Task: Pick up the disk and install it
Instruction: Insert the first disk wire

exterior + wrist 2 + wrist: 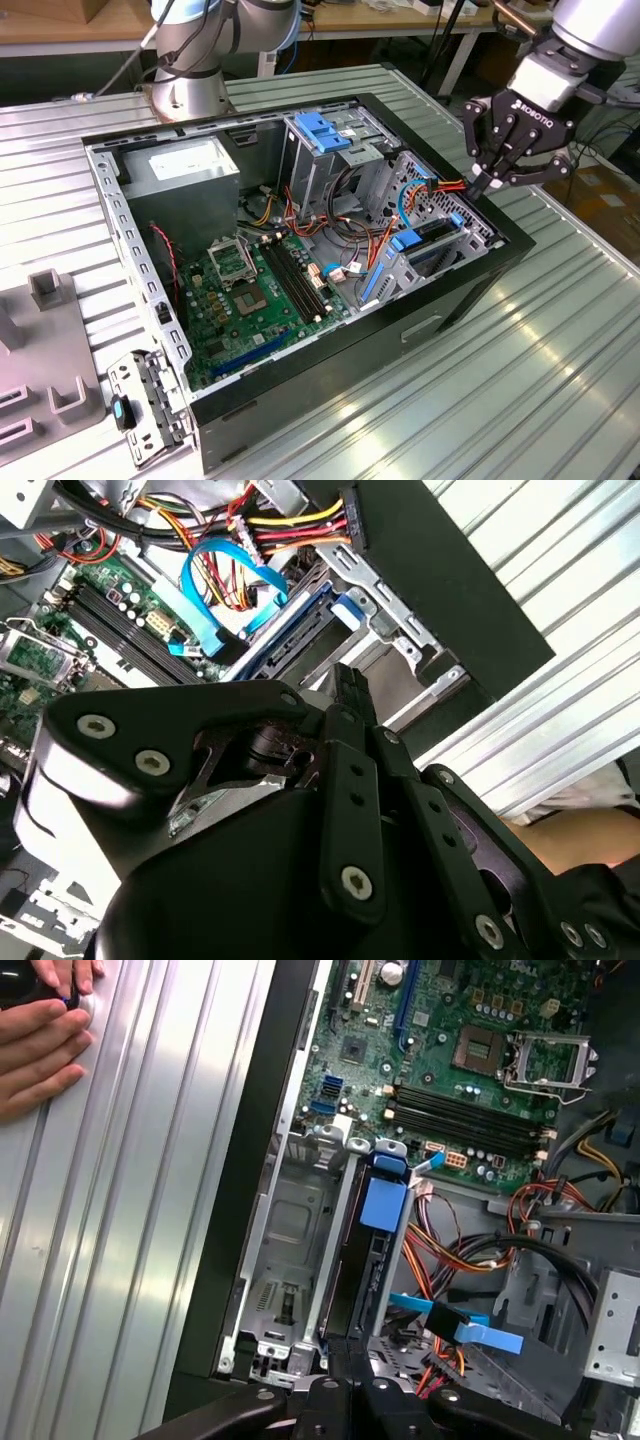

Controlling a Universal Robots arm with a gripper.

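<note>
Ribbed silver-metal slats form the desk (560,380), which carries an open black computer case (440,320) with a green circuit board (250,290) inside. At the case's corner toward the exterior view's right, the disk (383,1205) stands on edge in a grey metal bay (290,1220), its blue plastic carrier tab showing. Just above it hangs the black gripper (487,183), its fingers (350,695) pressed together on nothing.

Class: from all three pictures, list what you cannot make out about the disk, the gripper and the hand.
The gripper, exterior view: its tip is in plain sight, clear of the disk, so there is nothing to list.
The disk, first wrist view: seen edge-on, label hidden; one end covered by the gripper's body.
The hand, first wrist view: cut off by the picture's edge.
</note>
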